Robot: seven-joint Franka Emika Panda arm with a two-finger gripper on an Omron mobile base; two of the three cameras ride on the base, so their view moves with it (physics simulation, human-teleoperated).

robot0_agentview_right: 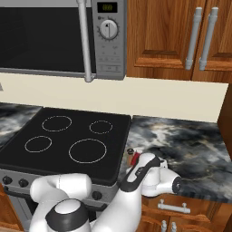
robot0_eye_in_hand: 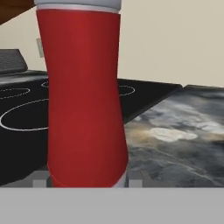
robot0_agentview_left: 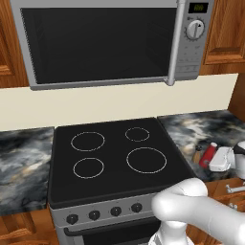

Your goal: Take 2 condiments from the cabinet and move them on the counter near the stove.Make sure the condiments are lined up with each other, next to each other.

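Note:
The red tapered bottle (robot0_eye_in_hand: 83, 100) with its pale cap stands tall and close in the hand view. My gripper (robot0_eye_in_hand: 86, 181) is shut on its lower part, one fingertip on each side. From the left base view the red bottle (robot0_agentview_left: 208, 155) hangs just over the dark marbled counter (robot0_agentview_left: 201, 129), right of the stove (robot0_agentview_left: 115, 158), with my gripper (robot0_agentview_left: 214, 160) holding it from the right. The tan shaker (robot0_agentview_left: 197, 153) stands right beside it, toward the stove. In the right base view the shaker (robot0_agentview_right: 130, 156) with its black cap and the red bottle (robot0_agentview_right: 135, 159) sit together at the stove's (robot0_agentview_right: 68, 140) right edge.
A steel microwave (robot0_agentview_left: 105, 43) hangs over the stove. Wooden wall cupboards with grey bar handles (robot0_agentview_right: 201, 38) are above the counter (robot0_agentview_right: 181, 140). A pale backsplash runs behind. My white arm (robot0_agentview_right: 136, 190) crosses low in front of the oven knobs.

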